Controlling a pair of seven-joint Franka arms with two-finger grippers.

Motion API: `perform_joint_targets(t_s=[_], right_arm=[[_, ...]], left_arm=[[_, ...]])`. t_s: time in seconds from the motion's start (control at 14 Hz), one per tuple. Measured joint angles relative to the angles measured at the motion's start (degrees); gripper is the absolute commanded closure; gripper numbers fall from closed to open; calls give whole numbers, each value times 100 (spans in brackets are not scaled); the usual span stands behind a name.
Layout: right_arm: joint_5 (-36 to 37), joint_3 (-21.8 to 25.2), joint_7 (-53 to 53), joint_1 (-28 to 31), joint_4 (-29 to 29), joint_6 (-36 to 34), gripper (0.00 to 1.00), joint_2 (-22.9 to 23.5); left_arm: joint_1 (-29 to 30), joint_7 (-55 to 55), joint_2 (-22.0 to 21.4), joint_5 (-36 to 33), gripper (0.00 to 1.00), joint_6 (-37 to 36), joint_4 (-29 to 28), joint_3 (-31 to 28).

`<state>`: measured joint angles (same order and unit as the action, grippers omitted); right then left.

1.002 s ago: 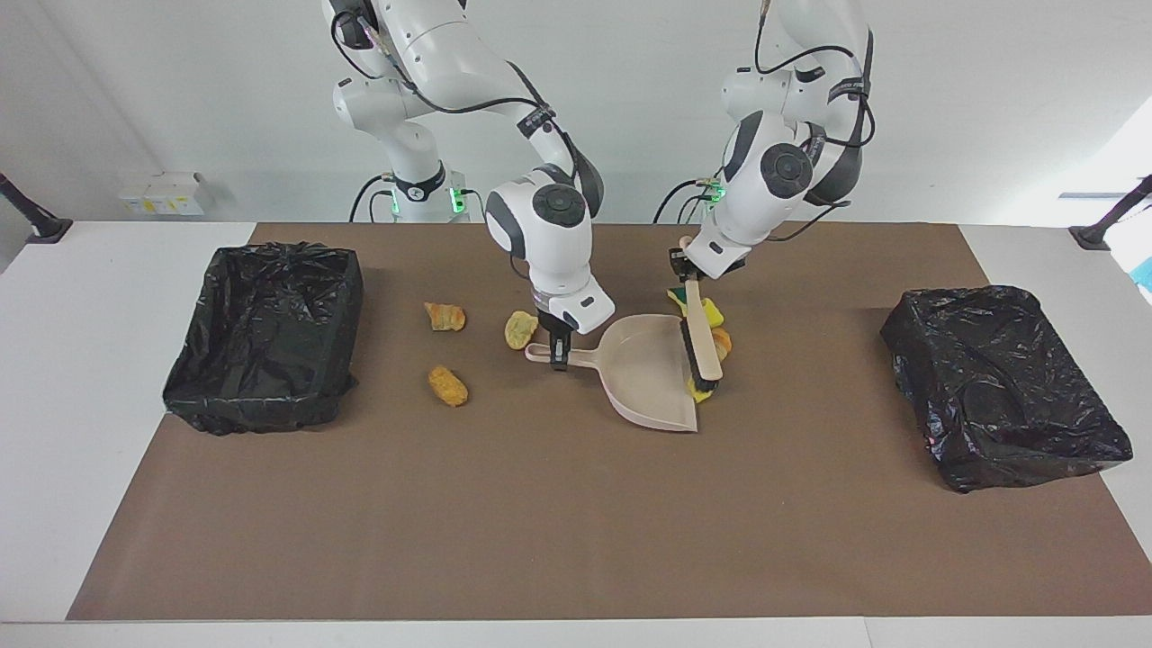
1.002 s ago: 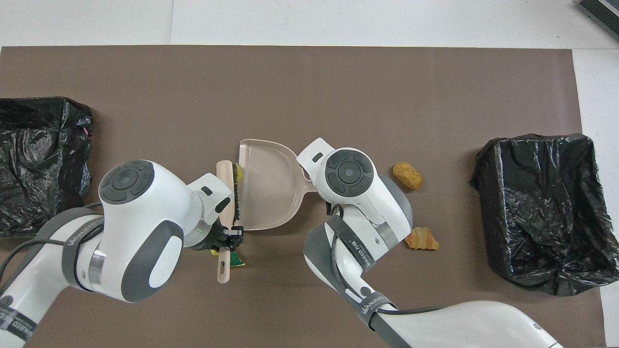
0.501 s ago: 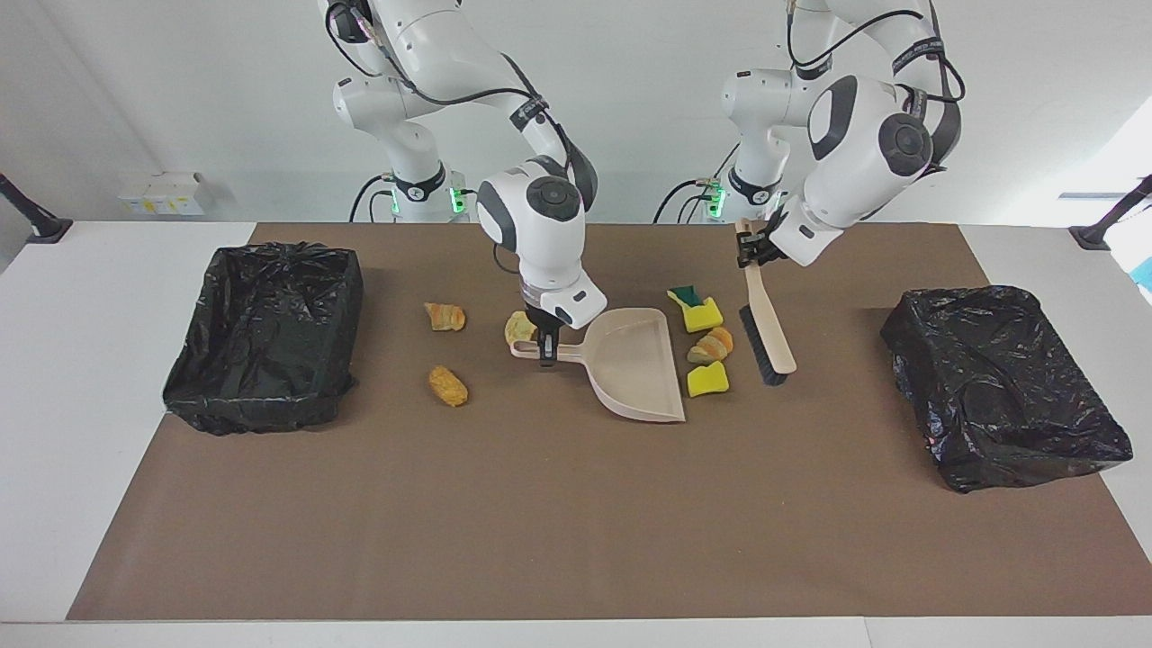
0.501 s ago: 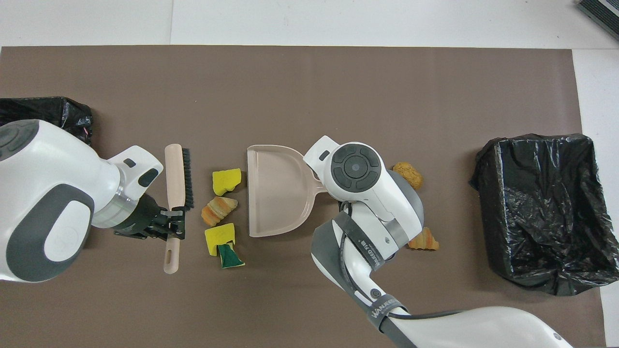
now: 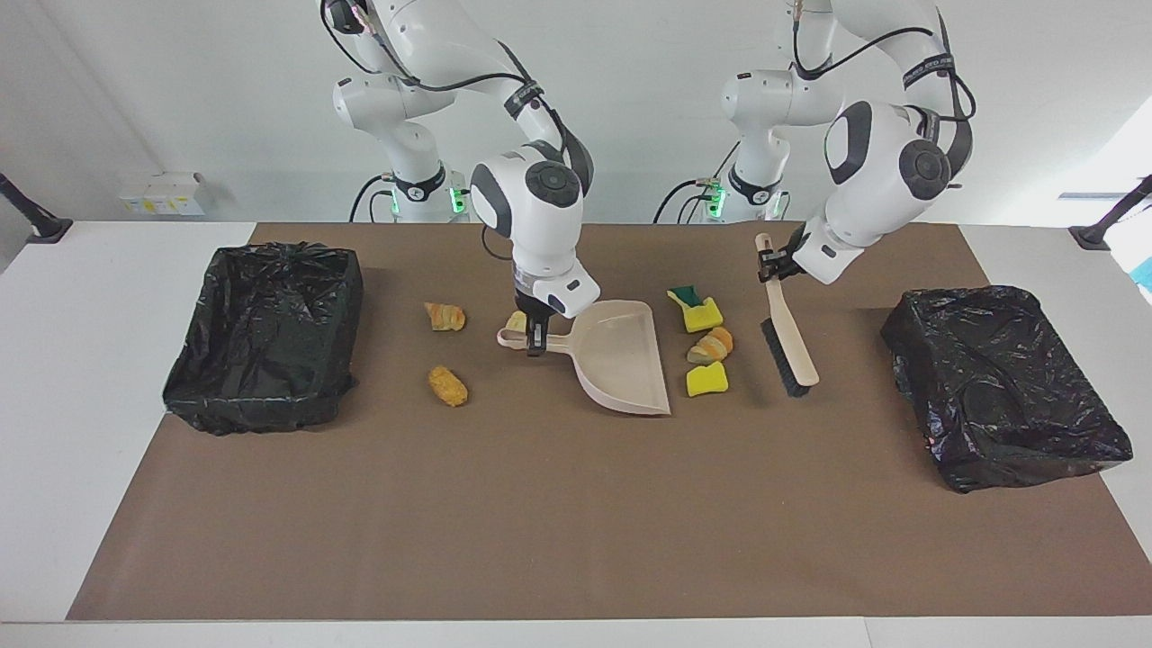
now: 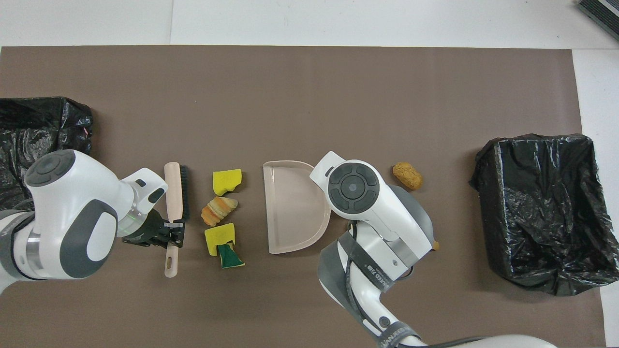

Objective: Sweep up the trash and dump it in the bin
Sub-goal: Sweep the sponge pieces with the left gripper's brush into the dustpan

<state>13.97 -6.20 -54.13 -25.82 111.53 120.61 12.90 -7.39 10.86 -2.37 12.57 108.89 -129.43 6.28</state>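
My right gripper (image 5: 536, 342) is shut on the handle of the beige dustpan (image 5: 621, 360), whose mouth faces the left arm's end. My left gripper (image 5: 768, 267) is shut on the handle of the brush (image 5: 792, 346), held slanted with its bristles low over the mat. Three trash scraps lie in a row between pan and brush: a green-topped sponge (image 5: 695, 308), a bread piece (image 5: 713, 345) and a yellow sponge (image 5: 706, 380). More trash lies toward the right arm's end: a croissant piece (image 5: 445, 316), a nugget (image 5: 447, 385) and a piece (image 5: 516, 320) half hidden by my right gripper.
An open black-lined bin (image 5: 270, 333) stands at the right arm's end of the brown mat (image 5: 540, 522). Another black-bagged bin (image 5: 999, 387) sits at the left arm's end. In the overhead view my right wrist hides the pan's handle.
My left gripper carried the brush off the pan's mouth toward the left arm's end, uncovering the three scraps. The right gripper shifted the dustpan slightly toward the right arm's end.
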Motion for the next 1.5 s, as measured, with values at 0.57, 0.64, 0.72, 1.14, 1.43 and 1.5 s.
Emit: perform_joint_targets(t_s=[0.57,0.64,0.72,1.14,1.43,1.5], right_arm=[[212,1,202,-210,172,391,100,21],[212,1,204,-231,172,436,100,41],[212,1,215,-245,172,450,100,58],[212,1,222,-241,172,461,100,74],[227,4,2,-191,172,454,100,19],[237,5,-142,-146,199,431,100,-30]], left_arm=[[-1486,413,-14,552,100,269,11,56],[-1576,463,-24,611,100,267,73,63],[-1608,592,-51,653,100,215,160,62],[-1059,2441,-374,674,100,-1193,555,-122],[-894,4060,-880,674,100,-2301,313,-96],[-924,4458,-1090,674,100,-2292,52,-41]])
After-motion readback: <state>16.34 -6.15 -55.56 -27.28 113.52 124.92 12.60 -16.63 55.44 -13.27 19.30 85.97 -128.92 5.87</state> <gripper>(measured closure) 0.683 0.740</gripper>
